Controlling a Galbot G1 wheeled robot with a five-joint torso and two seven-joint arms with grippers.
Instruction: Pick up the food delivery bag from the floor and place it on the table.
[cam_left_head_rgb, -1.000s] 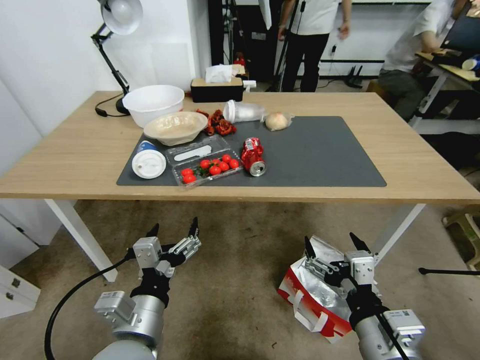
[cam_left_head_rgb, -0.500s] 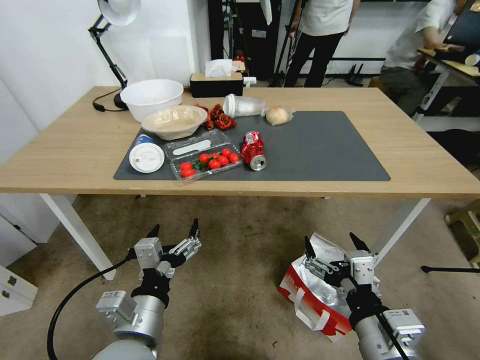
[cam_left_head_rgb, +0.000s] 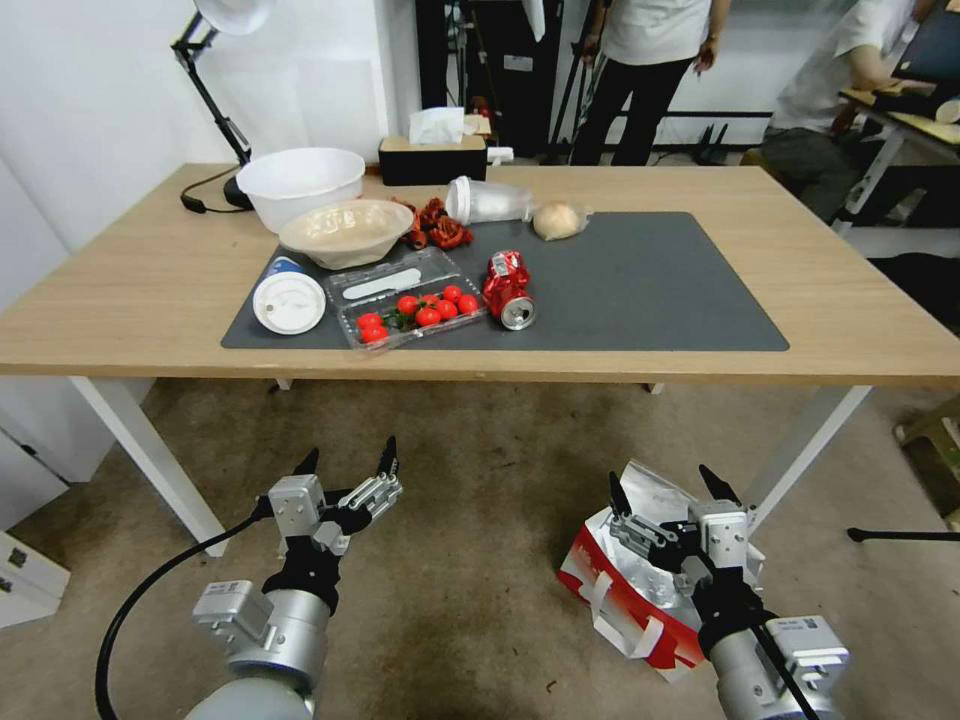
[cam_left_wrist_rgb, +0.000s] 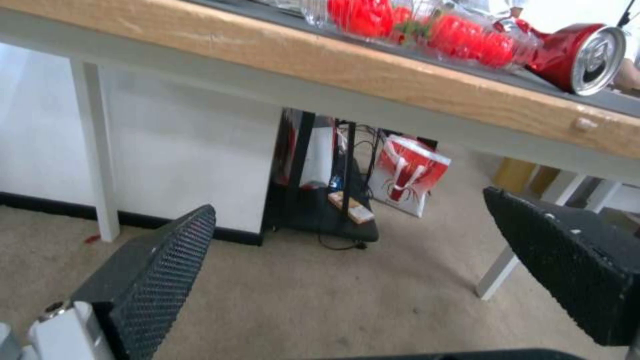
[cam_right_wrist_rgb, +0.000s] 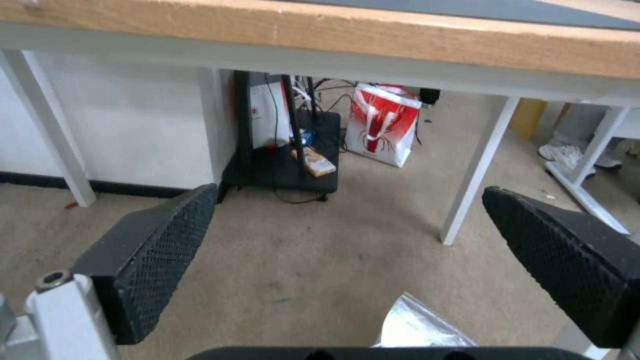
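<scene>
A: What lay nearest the robot?

B: Two tools, both with their fingers spread and grasping nothing. The left tool (cam_left_head_rgb: 347, 456) hung over the bare grey-brown carpet floor (cam_left_head_rgb: 470, 560). The right tool (cam_left_head_rgb: 665, 482) hung just above the open top of the large red-and-white paper food delivery bag with silver foil lining (cam_left_head_rgb: 625, 590), which sat on the floor near a white leg at the right end of the long light-wood surface (cam_left_head_rgb: 150, 290). I could not tell whether the tool touched the foil.

A: And from the wrists?

B: The left tool's (cam_left_wrist_rgb: 347, 270) two black textured pads (cam_left_wrist_rgb: 167, 265) stood wide apart, with carpet between them. The right tool's (cam_right_wrist_rgb: 347, 255) pads (cam_right_wrist_rgb: 160, 250) stood the same way, with a corner of foil (cam_right_wrist_rgb: 420, 325) showing below them. Both wrist views also caught one second red-and-white bag (cam_right_wrist_rgb: 381, 122) far off beyond the surface.

A: What was on top?

B: On the dark grey mat (cam_left_head_rgb: 640, 290): one white disc-shaped lid (cam_left_head_rgb: 289, 302), one clear plastic clamshell box (cam_left_head_rgb: 405, 310) holding about eight red tomatoes, one crushed red drink can (cam_left_head_rgb: 507, 290), one beige bowl (cam_left_head_rgb: 346, 232), one tipped clear plastic cup (cam_left_head_rgb: 487, 201), one wrapped pale bun (cam_left_head_rgb: 557, 220), and a clump of dark red food scraps (cam_left_head_rgb: 440, 228). Farther back stood one white bowl (cam_left_head_rgb: 300, 186), one black tissue box (cam_left_head_rgb: 432, 155) and one black desk lamp (cam_left_head_rgb: 215, 100).
</scene>
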